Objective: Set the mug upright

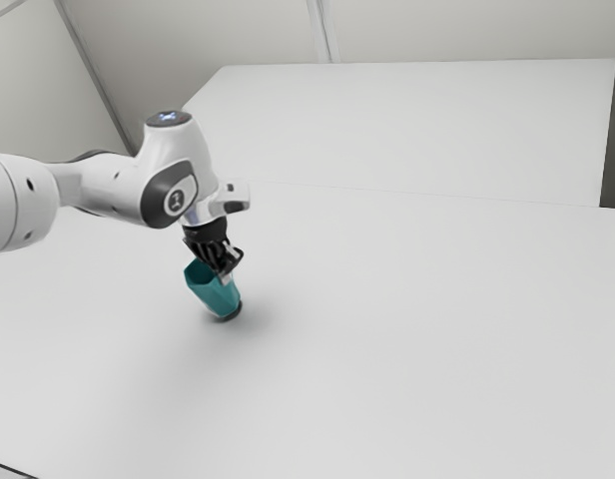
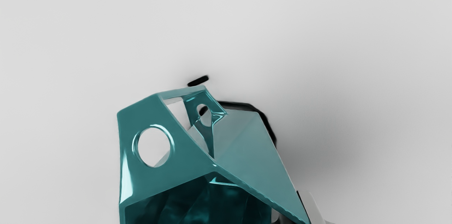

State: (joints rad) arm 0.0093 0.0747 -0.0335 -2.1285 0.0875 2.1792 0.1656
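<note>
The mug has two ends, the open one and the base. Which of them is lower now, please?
The base, marked by its black edge, is lower. The teal mug leans, and its open mouth is higher.

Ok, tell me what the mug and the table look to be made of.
The mug looks like glossy glazed ceramic, though hard plastic is possible: sharp white highlights run along its teal facets. The table looks matte, perhaps laminate or painted board: plain pale grey, no visible grain, only soft shadows and no clear reflections.
</note>
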